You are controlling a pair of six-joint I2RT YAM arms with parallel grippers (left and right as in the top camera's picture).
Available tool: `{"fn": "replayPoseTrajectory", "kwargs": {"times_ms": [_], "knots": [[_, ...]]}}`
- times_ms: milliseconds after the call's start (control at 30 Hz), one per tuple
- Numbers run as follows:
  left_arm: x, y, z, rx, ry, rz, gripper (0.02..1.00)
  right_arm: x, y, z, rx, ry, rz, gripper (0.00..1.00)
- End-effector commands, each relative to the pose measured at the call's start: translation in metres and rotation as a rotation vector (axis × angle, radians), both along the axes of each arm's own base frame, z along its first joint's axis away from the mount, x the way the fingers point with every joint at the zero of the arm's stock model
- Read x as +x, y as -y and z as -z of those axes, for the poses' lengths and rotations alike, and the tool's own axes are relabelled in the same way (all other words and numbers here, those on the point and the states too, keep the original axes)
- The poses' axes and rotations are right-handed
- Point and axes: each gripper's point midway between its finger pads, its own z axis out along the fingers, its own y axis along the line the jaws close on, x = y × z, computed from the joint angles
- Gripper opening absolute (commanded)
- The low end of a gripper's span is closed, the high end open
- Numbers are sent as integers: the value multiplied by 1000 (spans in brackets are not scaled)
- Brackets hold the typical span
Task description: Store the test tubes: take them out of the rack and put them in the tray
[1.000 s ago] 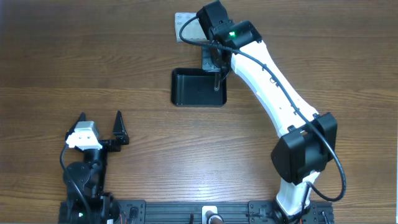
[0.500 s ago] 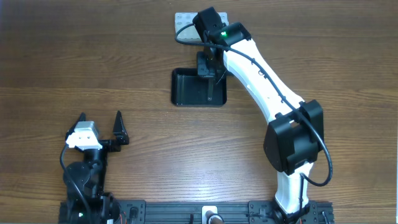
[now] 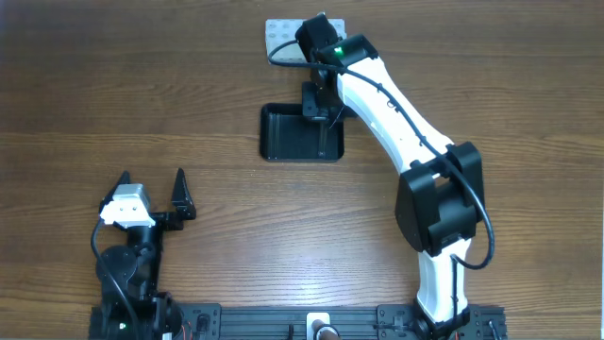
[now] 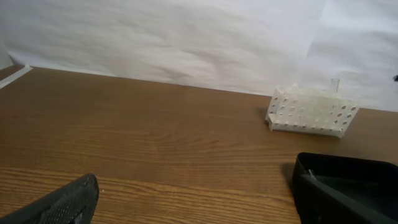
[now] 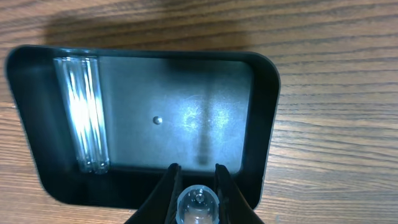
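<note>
right gripper (image 5: pixel 198 179) clamped on clear test tube (image 5: pixel 198 204) | over tray (image 5: pixel 266 93) | likely light, slick, brittle; grip gently near rim

A lab-like robot workstation: a wood-grain table (image 4: pixel 155 143), a plain white backdrop (image 4: pixel 155 37) behind it, a plastic test-tube rack (image 4: pixel 311 111).

Rack (image 3: pixel 281 38): part lay under right arm (image 3: pixel 387 94) in top view; tube count was too small to tell. Clamped test tube (image 5: pixel 198 205) in right gripper (image 5: pixel 198 170): body was cut off by picture edge. Tray (image 4: pixel 348 186): was cropped at left wrist view's edge.
</note>
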Motion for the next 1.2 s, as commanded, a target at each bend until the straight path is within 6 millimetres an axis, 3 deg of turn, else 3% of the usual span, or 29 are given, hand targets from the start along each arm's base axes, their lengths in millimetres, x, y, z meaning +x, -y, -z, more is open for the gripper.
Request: {"fn": "replayPoseTrajectory", "kwargs": {"times_ms": [33, 1200], "knots": [[0, -1, 2, 14, -3, -5, 996, 4, 0, 8, -1, -14, 14, 12], [0, -1, 2, 14, -3, -5, 998, 18, 10, 64, -104, -35, 28, 14]]}}
